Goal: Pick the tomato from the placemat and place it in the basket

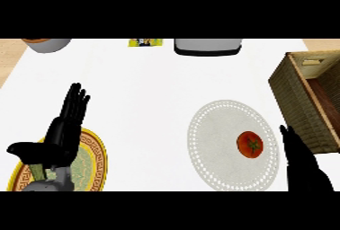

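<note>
**Tomato not yet picked; right hand beside it**

Progress: nothing done so far, by the look of things. The tomato (249, 144) lies on the white lace-edged placemat (219, 134), right of the mat's centre, lower right of the frame. The basket (302, 99), woven and brown, sits at the right edge just beyond the mat; nothing of the tomato is in it.

Right hand (300, 161): rises from the lower right, fingers straight and pointing up-frame, open, holding nothing. Near the tomato, on its right, apparently apart from it. Grasp, lift, carry and release all remain, I judge.

Left hand (66, 128): open and at rest at lower left, fingers up, empty, over a yellow-rimmed patterned plate (96, 157).

Writing: a small yellow card (145, 42) at top centre of the table (133, 81) shows print, unreadable. No other labels seen.
</note>
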You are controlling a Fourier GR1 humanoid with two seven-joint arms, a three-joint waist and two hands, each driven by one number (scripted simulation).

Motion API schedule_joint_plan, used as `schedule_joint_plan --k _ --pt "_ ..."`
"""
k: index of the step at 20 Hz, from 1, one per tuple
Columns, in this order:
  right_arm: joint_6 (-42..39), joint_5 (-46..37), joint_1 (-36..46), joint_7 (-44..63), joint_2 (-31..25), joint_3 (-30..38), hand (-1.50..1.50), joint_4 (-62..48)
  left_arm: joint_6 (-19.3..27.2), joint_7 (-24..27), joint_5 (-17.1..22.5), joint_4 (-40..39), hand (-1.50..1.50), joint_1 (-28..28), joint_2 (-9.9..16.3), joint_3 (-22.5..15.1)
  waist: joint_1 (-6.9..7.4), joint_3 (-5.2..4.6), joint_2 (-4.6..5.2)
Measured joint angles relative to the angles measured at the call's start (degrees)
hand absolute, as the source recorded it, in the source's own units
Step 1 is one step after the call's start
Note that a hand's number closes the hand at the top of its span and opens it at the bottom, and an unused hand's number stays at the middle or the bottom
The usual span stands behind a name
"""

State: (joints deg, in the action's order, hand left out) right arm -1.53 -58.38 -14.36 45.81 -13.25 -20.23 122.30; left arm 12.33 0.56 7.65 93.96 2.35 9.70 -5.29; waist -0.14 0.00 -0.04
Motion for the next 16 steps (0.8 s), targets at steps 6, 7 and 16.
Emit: schedule_joint_plan --k 6,7,16 --pt "2.74 -2.16 2.05 -1.96 2.62 0.81 -1.50 -5.32 -0.22 0.22 -1.90 0.67 0.00 -0.98 -1.81 -0.09 0.08 0.01 0.01" --pt "2.39 -1.83 2.81 -2.19 2.94 1.35 -1.50 -6.00 -0.43 -0.33 -1.85 1.15 0.00 -0.84 -1.83 0.27 0.09 0.00 0.01" --pt "2.25 -1.74 5.93 -4.36 5.24 4.19 -1.50 -12.42 -2.90 -1.10 -2.51 2.43 0.00 -2.11 -2.47 1.75 0.15 0.00 0.01"
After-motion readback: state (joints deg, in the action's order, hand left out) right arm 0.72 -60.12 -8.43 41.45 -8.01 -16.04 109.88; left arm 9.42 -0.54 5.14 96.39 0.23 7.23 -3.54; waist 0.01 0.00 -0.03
